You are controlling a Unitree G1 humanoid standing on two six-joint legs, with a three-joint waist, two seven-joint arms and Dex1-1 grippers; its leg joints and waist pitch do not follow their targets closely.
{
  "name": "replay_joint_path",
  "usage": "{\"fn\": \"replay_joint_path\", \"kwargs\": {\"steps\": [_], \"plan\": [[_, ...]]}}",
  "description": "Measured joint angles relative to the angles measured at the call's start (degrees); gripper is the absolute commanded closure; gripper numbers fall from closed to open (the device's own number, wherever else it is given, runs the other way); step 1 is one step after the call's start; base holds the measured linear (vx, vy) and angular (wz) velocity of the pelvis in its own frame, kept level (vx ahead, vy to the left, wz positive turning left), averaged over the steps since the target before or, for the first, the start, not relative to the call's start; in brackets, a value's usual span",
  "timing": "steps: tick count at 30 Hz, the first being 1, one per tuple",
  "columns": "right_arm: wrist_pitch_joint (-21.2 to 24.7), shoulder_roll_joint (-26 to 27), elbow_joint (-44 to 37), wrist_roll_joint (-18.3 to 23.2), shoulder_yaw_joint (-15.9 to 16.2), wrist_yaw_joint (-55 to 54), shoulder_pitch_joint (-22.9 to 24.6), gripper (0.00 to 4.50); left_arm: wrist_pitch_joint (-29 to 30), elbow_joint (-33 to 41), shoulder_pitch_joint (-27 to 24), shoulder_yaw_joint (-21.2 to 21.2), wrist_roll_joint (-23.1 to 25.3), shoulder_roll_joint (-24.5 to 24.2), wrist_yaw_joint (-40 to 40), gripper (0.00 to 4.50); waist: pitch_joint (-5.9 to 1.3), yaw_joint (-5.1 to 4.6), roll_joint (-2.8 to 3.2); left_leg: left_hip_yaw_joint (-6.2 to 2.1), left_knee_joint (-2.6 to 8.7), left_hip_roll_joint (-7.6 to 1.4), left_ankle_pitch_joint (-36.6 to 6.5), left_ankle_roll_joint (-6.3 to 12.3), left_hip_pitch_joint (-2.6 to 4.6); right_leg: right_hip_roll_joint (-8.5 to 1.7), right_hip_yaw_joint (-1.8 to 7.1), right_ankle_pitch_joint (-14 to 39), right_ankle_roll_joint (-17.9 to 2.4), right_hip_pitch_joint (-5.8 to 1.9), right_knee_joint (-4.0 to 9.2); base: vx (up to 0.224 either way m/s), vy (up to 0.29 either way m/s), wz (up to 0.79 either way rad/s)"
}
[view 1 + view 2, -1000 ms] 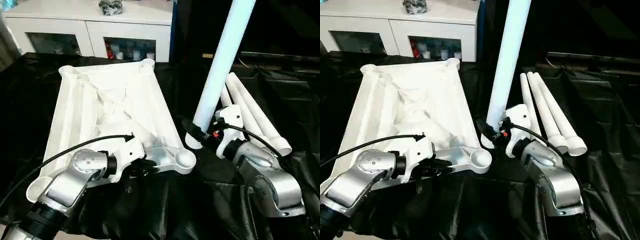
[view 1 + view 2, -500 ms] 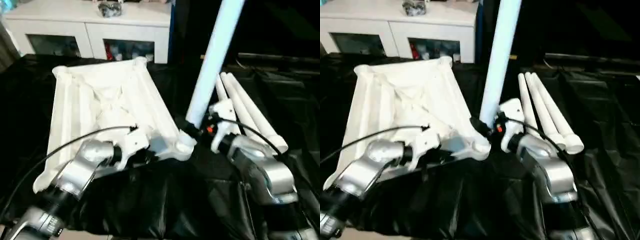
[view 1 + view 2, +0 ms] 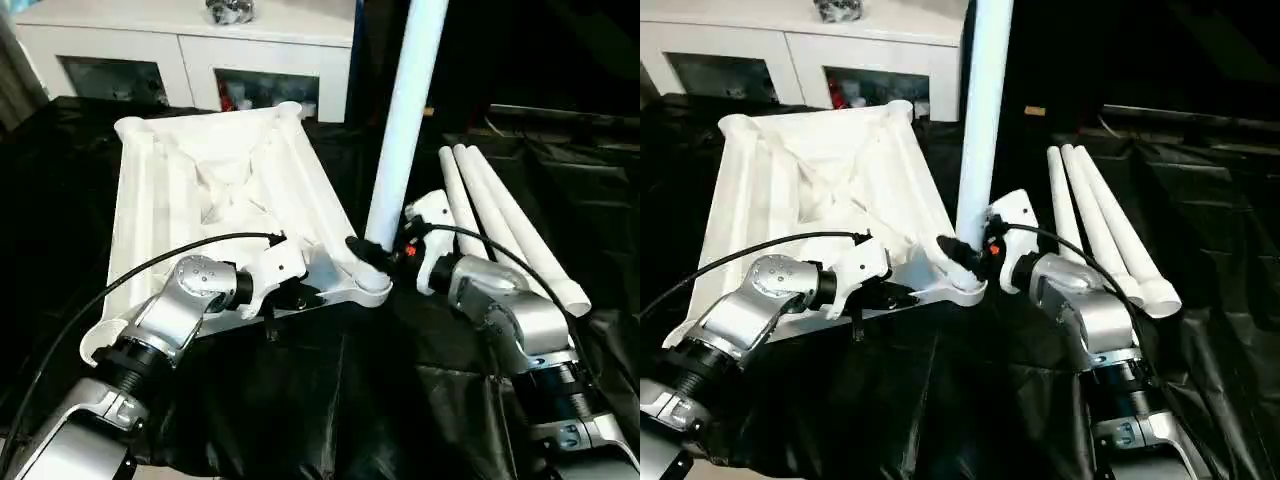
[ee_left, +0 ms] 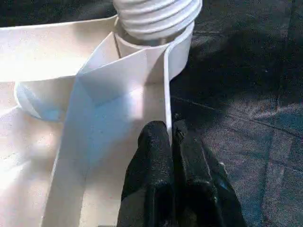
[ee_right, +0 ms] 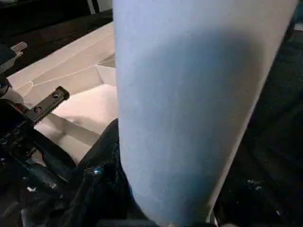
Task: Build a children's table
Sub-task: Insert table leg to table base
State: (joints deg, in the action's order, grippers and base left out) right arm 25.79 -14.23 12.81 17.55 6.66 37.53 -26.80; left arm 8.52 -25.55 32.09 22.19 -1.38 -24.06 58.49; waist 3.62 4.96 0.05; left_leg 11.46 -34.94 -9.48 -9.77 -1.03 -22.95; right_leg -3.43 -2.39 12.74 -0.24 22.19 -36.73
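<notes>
The tabletop (image 3: 215, 190) lies underside up on the black-draped counter (image 3: 330, 400), ribs and round corner sockets exposed, its near edge raised slightly off the cloth. One leg (image 3: 405, 110) stands nearly upright, its ribbed lower end seated at the near right corner socket (image 4: 161, 35). The right pincer (image 3: 372, 255) grips this leg low down, just above the socket, its black fingers (image 5: 102, 156) spread around the tube. The left pincer (image 4: 171, 142) is pressed together on the thin near rim of the tabletop, just beside the same corner, pinching that wall between its fingers. Three further legs (image 3: 500, 220) lie side by side on the cloth to the right of the tabletop, apart from it. A white glass-door cabinet (image 3: 190, 60) stands beyond the counter.
</notes>
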Motion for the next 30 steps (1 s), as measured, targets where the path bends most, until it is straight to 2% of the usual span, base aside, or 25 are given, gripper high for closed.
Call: {"fn": "replay_joint_path", "kwargs": {"steps": [7, 19, 23, 30], "plan": [[-3.24, 0.27, 3.67, -1.78, 0.46, 0.54, -0.52, 2.59, -0.14, -0.57, -0.12, -0.77, -0.02, -0.16, 1.21, 4.5, -0.01, -0.04, -0.12, 0.01, 0.0, -0.01, 0.0, -0.01, 0.03, 0.0, 0.01, -0.03, 0.01, 0.0, -0.04, 0.0, 0.0, 0.0], [-4.09, -0.03, 5.24, -2.15, 0.4, 2.14, -0.58, 2.59, -0.44, -0.7, -0.13, -1.06, -0.02, -0.25, 2.43, 4.5, -0.01, 0.02, -0.13, 0.01, 0.01, -0.03, 0.01, -0.01, 0.03, 0.0, -0.01, -0.02, 0.01, 0.0, -0.04, 0.0, 0.0, 0.0], [-4.76, 1.39, 7.2, -1.46, -1.25, 2.13, -0.75, 2.59, -0.29, -0.7, -0.23, -1.22, -0.01, -0.3, 2.52, 4.5, -0.01, 0.0, -0.12, 0.02, 0.01, -0.03, 0.01, -0.01, 0.03, 0.0, 0.0, -0.02, 0.01, 0.0, -0.04, 0.0, 0.0, 0.0], [-5.95, 3.45, 9.87, 2.94, -5.89, 1.69, 0.67, 2.59, -0.05, -0.65, -0.4, -1.52, 0.03, 0.21, 1.59, 4.5, -0.04, 0.05, -0.07, 0.01, 0.01, -0.03, 0.01, -0.01, 0.04, 0.0, -0.01, -0.03, 0.0, 0.0, -0.05, 0.0, 0.0, 0.0]]}}
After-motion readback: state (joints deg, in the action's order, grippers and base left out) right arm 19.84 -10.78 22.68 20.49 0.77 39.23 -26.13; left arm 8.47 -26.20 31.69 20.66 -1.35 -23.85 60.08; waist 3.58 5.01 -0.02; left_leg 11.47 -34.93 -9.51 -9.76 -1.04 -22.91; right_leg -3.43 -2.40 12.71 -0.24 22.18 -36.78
